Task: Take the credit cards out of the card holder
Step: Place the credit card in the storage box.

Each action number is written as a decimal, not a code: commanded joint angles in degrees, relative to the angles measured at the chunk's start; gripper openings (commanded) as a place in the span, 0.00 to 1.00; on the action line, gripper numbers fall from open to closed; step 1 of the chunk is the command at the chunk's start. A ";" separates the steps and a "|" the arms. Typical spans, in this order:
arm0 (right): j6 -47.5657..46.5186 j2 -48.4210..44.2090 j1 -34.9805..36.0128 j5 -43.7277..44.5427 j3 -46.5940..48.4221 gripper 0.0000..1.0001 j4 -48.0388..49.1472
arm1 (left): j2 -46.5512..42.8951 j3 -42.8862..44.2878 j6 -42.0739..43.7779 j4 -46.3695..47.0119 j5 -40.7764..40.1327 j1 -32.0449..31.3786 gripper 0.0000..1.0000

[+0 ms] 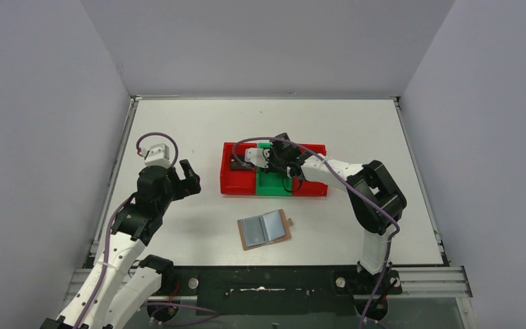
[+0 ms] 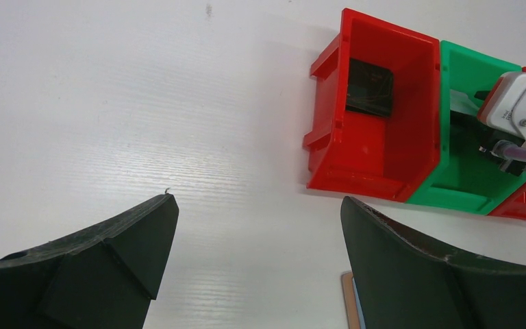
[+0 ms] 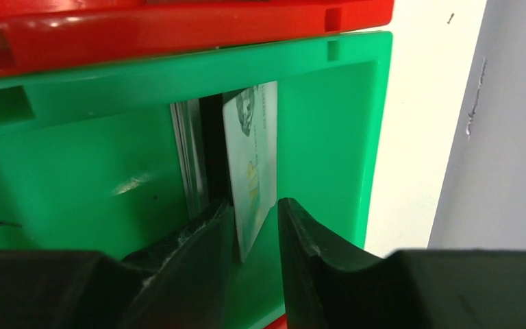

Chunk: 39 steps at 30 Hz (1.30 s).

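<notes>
Right gripper (image 3: 255, 204) is down inside the green bin (image 3: 329, 123), jaws a narrow way apart. A pale credit card (image 3: 252, 137) stands on edge between them, not pinched! A silver-grey card (image 3: 188, 157) stands just beside it. A black card (image 2: 370, 87) lies in the red bin (image 2: 383, 157). The card holder (image 1: 265, 229) lies open on the table (image 1: 356, 123), well apart from the bins. Left gripper (image 2: 257, 200) hovers over bare table, spread wide, holding nothing.

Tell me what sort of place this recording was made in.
Probably a robotics lab test cell, not a home or shop. A white table is boxed in by blank grey walls, two robot arms are bolted along its near edge, and plastic bins and a card holder lie on it.
</notes>
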 commanded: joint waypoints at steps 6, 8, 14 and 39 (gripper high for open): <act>1.20 -0.33 -0.45 -0.26 1.93 0.36 0.42 | 0.22 0.48 0.84 3.63 0.30 0.44 0.91; 2.48 0.19 -0.52 0.76 2.21 0.36 1.10 | 0.36 0.45 0.87 3.56 0.30 0.44 0.91; 7.40 0.43 -0.86 2.55 3.23 0.38 2.65 | 1.44 0.58 1.06 3.73 1.39 0.44 0.91; 78.88 -16.26 4.27 6.49 -0.23 0.45 -5.28 | -1.51 0.40 -0.30 2.17 -2.89 0.87 0.91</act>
